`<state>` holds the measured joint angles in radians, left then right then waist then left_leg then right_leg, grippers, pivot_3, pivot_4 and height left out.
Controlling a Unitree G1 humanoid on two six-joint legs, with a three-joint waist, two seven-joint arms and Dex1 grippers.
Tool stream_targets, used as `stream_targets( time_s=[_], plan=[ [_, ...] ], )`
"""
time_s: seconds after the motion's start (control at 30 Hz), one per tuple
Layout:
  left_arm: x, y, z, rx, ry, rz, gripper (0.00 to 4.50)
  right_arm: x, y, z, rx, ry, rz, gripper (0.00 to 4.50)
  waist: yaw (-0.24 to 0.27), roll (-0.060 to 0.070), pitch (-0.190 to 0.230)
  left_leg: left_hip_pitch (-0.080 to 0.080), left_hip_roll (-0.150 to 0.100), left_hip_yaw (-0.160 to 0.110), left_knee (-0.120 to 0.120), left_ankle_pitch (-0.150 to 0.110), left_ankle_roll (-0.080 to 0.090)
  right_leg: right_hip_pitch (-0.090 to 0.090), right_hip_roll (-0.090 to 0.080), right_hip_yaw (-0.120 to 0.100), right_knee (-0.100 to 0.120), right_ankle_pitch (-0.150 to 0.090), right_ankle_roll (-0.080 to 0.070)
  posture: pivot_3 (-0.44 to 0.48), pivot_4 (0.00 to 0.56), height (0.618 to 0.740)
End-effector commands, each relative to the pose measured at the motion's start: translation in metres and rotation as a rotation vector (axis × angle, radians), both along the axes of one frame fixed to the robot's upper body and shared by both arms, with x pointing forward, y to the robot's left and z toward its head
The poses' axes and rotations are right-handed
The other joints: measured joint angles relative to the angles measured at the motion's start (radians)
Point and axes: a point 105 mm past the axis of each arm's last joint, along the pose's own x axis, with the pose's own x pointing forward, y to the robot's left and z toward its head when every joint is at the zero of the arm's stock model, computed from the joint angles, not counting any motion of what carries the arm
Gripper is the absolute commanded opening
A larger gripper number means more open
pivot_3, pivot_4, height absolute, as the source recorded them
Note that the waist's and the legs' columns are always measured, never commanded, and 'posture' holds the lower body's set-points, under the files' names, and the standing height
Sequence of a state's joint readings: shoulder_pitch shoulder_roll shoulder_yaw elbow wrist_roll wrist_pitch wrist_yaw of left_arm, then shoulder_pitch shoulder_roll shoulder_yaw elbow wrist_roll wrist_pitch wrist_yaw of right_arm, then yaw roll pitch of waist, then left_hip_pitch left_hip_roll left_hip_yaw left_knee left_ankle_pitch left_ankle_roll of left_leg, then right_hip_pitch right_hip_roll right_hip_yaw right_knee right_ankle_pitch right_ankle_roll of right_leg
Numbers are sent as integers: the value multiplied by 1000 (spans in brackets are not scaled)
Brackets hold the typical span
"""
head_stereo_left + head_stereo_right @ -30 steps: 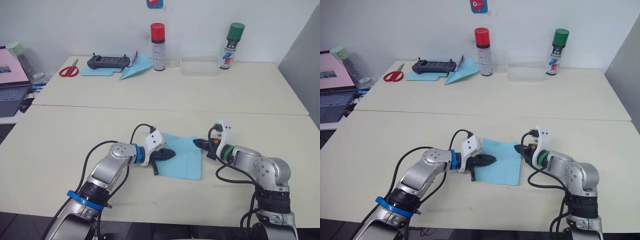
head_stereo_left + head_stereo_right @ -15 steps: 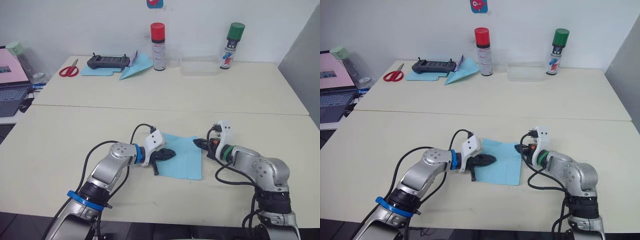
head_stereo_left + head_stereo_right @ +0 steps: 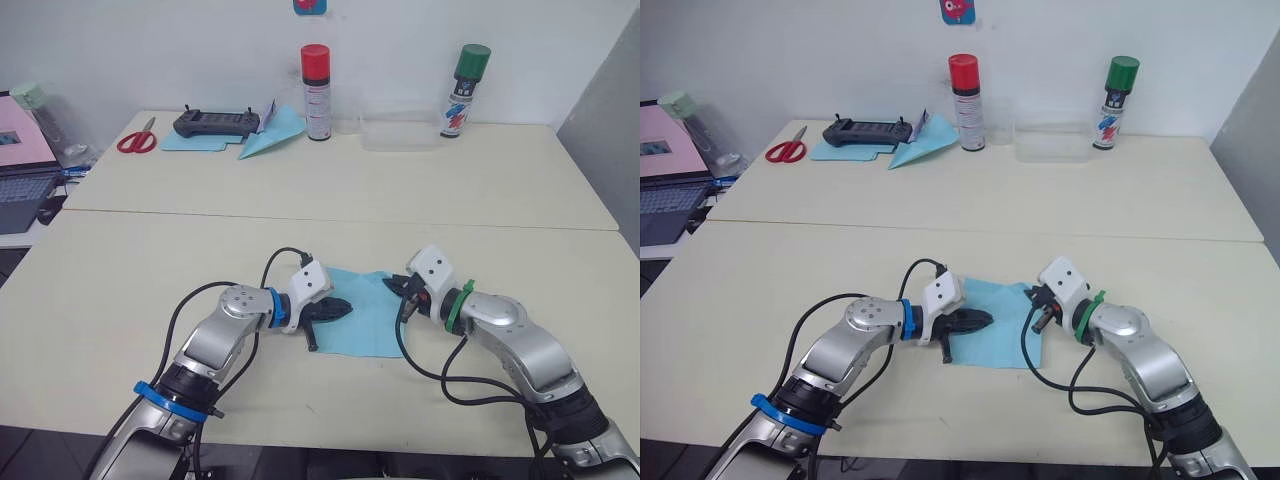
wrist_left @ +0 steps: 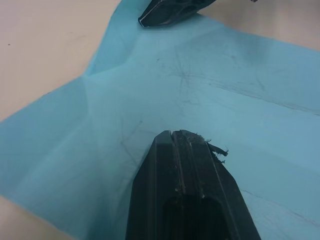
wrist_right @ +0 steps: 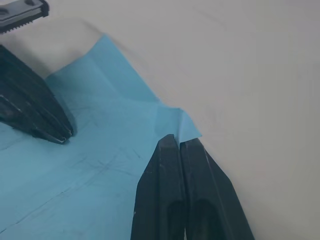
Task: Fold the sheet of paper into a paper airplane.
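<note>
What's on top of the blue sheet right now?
The left hand, fingers shut, presses on the sheet of paper. The right hand, also shut, sits at its far right corner, which is slightly lifted. Paper beneath the fingers is hidden.

Two cream benches (image 3: 330, 190) stand one behind the other, with a thin seam between them. Behind them is a plain white wall (image 3: 150, 50), which carries a small sticker (image 3: 309, 6) at the top. On the right, a grey panel (image 3: 605, 110) stands. The light is even.
</note>
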<state>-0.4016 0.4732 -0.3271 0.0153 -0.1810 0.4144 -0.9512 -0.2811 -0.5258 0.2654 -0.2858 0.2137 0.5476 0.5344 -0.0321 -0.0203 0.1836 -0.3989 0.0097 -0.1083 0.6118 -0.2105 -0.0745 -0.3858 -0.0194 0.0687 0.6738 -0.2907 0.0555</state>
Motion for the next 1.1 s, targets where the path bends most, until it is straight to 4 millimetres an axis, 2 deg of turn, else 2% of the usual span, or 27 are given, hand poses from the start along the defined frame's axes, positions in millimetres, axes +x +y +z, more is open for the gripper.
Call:
stream_targets(
  time_s=[0.03,0.4,0.8,0.93,1.1],
  plan=[
    [-3,8,-22,73,63,32,0,-6,7,9,-28,-81,73,16,0,0,0,0,0,0,0,0,0,0,0,0,0,0,0,0,150,740],
    [-5,12,-23,72,69,46,0,-20,20,0,-86,-63,188,16,0,0,0,0,0,0,0,0,0,0,0,0,0,0,0,0,150,740],
    [-2,22,-24,41,106,102,0,-12,22,-22,-167,-56,189,16,-2,0,0,1,0,0,0,0,0,0,0,0,1,0,0,0,150,740],
    [0,26,-18,14,128,105,0,-6,21,-23,-163,-51,144,16,-4,0,0,2,1,0,0,0,0,0,1,0,2,0,0,0,150,740],
    [14,37,-4,-42,155,144,0,-5,22,-27,-176,-37,136,16,-15,0,0,3,1,0,0,0,0,0,1,0,4,0,0,0,150,740]
  ],
)
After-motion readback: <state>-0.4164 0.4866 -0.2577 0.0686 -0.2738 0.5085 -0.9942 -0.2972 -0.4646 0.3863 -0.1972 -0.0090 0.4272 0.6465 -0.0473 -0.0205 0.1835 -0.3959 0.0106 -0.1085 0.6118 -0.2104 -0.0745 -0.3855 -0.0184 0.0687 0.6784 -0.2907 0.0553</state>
